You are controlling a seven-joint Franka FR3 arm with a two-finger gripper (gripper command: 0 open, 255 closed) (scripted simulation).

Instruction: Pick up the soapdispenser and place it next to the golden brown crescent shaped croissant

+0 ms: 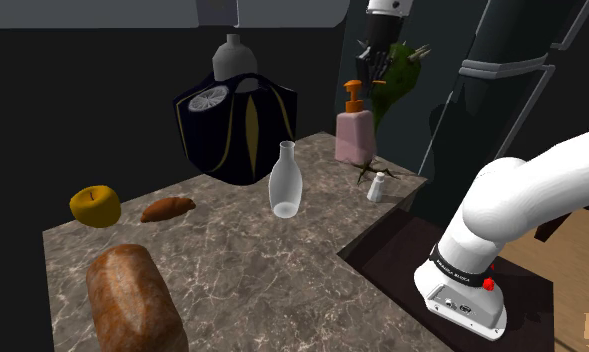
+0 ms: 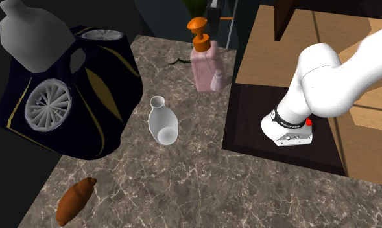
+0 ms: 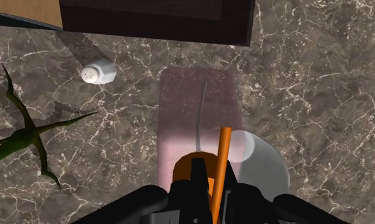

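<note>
1. Soap dispenser (image 1: pixel 355 131), pink with an orange pump: upright at the counter's (image 1: pixel 282 285) far corner, just beside a white shaker (image 1: pixel 379 186). Probably light, rigid and slick; grip the body's flat sides.
2. Gripper (image 1: pixel 375 68): above the pump; closure cannot be told.
3. Croissant (image 1: pixel 167 208): well apart.

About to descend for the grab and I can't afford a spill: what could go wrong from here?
The small white shaker stands right beside the pink soap dispenser with the orange pump; the pincer could knock it while descending. The clear narrow-necked vase stands between dispenser and brown croissant, so a low carry may topple it.
</note>
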